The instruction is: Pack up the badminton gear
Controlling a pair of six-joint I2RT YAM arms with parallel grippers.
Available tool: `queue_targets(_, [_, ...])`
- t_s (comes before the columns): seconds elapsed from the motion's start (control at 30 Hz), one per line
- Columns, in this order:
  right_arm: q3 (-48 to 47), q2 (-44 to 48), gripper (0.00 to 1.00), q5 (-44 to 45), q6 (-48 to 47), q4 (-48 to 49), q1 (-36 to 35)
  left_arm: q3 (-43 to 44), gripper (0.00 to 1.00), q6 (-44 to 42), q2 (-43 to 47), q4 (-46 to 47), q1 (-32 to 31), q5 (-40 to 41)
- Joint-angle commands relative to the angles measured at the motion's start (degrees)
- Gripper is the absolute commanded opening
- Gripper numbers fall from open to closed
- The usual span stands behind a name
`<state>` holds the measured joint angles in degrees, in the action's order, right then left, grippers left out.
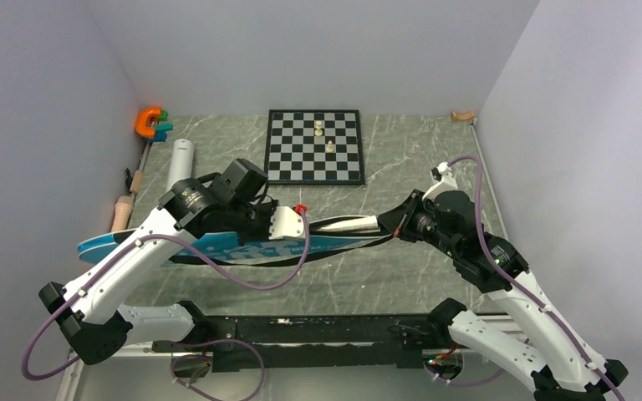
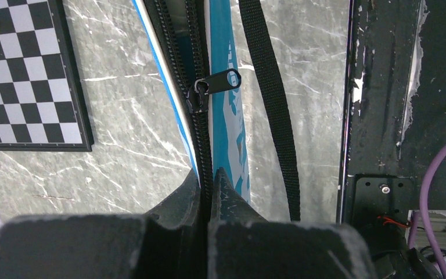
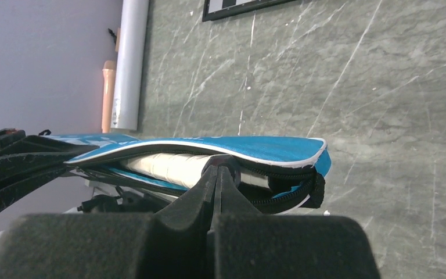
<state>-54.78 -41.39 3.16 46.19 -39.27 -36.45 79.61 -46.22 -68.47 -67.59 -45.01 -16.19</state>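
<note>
The blue bag (image 1: 217, 246) lies across the table (image 1: 401, 167) on the near side of the chessboard (image 1: 315, 146). Its wide end is far to the left of the board and its narrow end is a little to the right of it. At the narrow end the zip is not closed. The mouth stands apart there, and a white handle (image 3: 168, 167) shows inside. A black strap (image 2: 270, 99) runs along the bag on the side away from the chessboard.

The left gripper (image 2: 211, 174) is about at the middle of the bag, in front of the near edge of the board. Its fingers are pressed together on the zip line, so they pinch the edge of the bag. The zip puller (image 2: 218, 83) sits on the zip just beyond the fingertips and they do not touch it. Beyond the puller the two rows of teeth go apart.

The right gripper (image 3: 220, 168) is at the narrow end of the bag, near the near right corner of the board. Its fingers are pressed fully together, with the tips at the lower zip edge of the open mouth, just in front of the handle. Whether they hold a piece of this edge I cannot tell.

The white tube (image 1: 180, 163) lies to the left of the chessboard. The rolling pin (image 1: 123, 213) lies further left, beside the wall. Two chess pieces (image 1: 319, 128) stand on the board.
</note>
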Motion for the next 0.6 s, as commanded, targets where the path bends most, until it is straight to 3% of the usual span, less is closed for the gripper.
queue_targets(0.0, [1.24,0.0,0.0,-7.47,2.66,5.78,-0.51,1.56,0.0,-0.33,1.76,7.11,-0.39,-2.85])
queue_targets(0.27, [5.05,-0.47,0.0,-10.26,3.83,7.11,-0.65,1.68,0.0,0.26,1.72,7.63,-0.03,-2.76])
queue_targets(0.57, [-0.1,2.27,0.0,-0.94,-0.07,-5.7,-0.64,0.25,0.0,0.99,2.45,8.35,0.36,-1.96])
